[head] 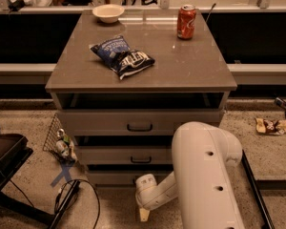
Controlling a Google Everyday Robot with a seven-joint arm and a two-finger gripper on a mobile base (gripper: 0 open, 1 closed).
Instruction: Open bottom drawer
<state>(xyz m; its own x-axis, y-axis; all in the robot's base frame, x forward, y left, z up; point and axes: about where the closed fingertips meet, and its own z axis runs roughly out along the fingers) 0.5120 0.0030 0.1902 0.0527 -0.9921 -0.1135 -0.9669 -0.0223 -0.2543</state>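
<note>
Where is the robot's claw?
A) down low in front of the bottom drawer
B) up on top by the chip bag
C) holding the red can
A: the claw is low near the floor, in front of the bottom drawer, while the chip bag and red can sit up on the cabinet top.

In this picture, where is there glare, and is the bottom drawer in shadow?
Camera view: warm, dim light; glare lies on the cabinet top beside the bowl; the bottom drawer sits dim under a dark gap; the claw hangs low before it, lit pale.
</note>
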